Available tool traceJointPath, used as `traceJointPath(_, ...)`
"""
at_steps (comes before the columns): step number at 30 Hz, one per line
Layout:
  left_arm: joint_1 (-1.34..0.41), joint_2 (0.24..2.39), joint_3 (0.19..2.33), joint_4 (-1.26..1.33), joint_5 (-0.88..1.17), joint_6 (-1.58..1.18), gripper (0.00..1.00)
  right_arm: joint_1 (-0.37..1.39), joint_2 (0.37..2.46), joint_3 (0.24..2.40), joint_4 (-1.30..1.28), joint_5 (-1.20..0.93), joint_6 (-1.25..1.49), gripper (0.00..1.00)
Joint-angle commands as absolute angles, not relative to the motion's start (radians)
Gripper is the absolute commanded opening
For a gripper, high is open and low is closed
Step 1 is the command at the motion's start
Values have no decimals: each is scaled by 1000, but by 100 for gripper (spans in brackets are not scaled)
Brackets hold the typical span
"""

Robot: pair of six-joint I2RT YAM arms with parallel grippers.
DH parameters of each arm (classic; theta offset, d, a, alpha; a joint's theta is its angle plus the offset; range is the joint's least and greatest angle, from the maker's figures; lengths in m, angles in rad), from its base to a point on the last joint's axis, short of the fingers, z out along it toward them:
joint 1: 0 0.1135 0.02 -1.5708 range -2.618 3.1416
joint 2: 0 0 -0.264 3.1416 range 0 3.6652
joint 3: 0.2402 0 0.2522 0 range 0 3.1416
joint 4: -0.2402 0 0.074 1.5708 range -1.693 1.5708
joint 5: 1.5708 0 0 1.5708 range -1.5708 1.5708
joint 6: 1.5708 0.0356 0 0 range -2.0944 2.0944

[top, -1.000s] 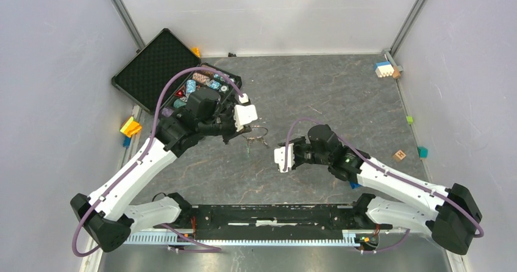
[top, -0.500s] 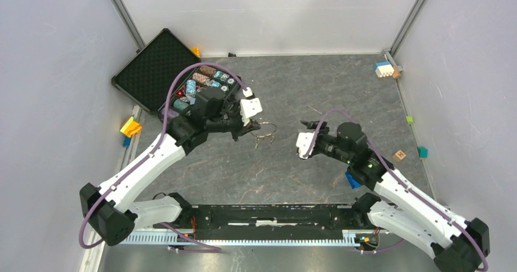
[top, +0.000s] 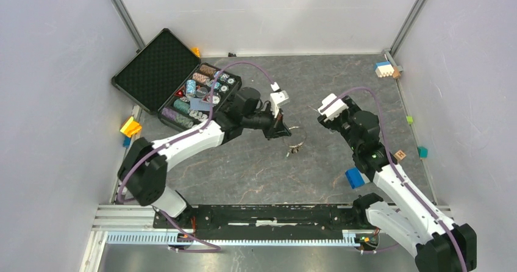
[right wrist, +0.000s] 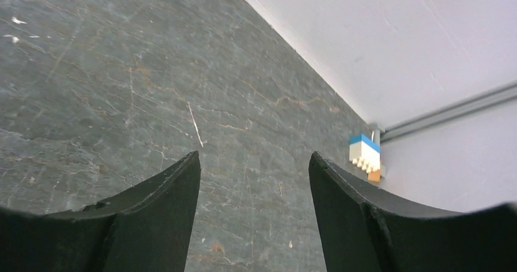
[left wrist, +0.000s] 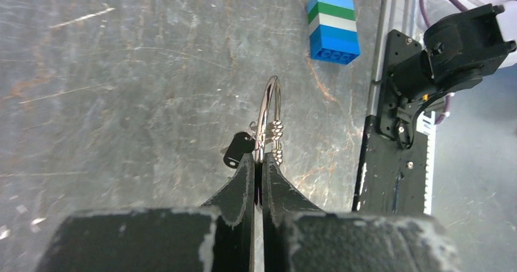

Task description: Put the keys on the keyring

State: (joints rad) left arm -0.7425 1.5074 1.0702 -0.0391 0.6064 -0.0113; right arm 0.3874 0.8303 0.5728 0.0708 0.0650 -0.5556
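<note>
1. Currently, the left gripper [left wrist: 259, 162] is clenched on the thin round silver wire keyring [left wrist: 269, 110], holding it edge-on above the scratched grey table [left wrist: 122, 71], near its middle.
2. A small black-headed metal key [left wrist: 238, 150] hangs at the ring, just beside the fingertips. It is threaded on the ring.
3. The right gripper [right wrist: 253, 162] is released, empty, and well apart.
4. Recommended: hold the ring steady, and have the right arm approach slowly, aligned with the wire's split.
</note>
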Motion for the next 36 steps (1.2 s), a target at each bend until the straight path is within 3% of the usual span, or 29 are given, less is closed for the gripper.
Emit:
traceJointPath(1, -788, 1564, 1080, 110, 666, -181, 2, 366, 861, 596, 132, 131, -526, 70)
traceJointPath(13, -798, 1551, 966, 151, 502, -131, 2, 352, 897, 594, 113, 111, -529, 71)
traceJointPath(36, -499, 1898, 1113, 265, 645, -262, 4, 351, 886, 563, 80, 37, -552, 75)
